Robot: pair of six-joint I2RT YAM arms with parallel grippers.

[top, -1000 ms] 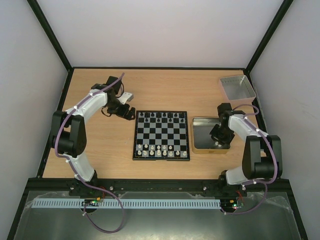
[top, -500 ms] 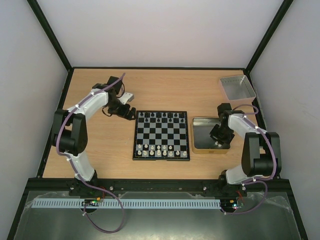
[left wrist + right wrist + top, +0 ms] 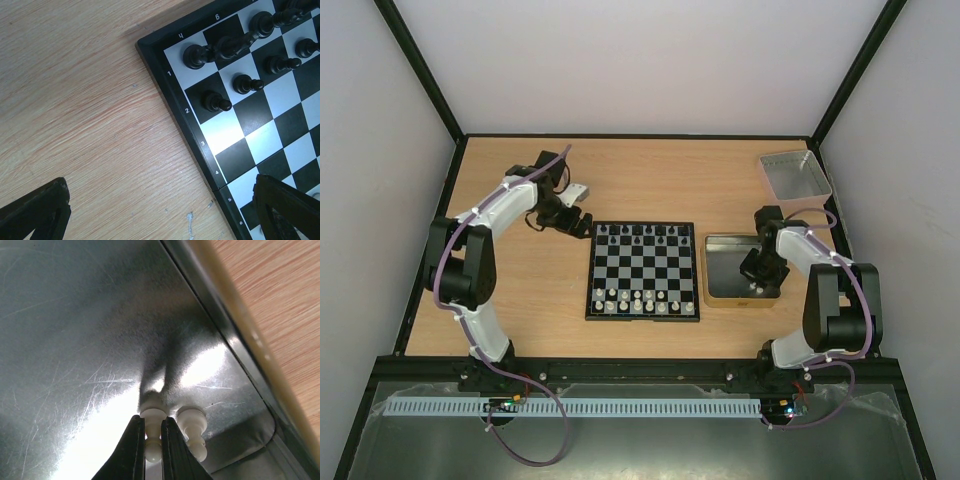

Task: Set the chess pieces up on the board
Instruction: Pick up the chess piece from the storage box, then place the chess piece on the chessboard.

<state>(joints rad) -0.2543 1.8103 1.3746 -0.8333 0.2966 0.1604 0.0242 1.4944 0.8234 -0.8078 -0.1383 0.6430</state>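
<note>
Two arms show from above, the right gripper point(image 3: 761, 283) down in the tan-rimmed tray point(image 3: 725, 255), tips hidden under its wrist, the board point(image 3: 642, 271) mid-table. From the left wrist, the left gripper point(image 3: 160, 200) gapes wide above the board's corner, rim digits 1 to 4 legible, black pieces point(image 3: 216, 101) partly cropped. From the right wrist, closed fingers point(image 3: 132, 450) are at a cream-white piece point(image 3: 153, 410), its body visible between them.
</note>
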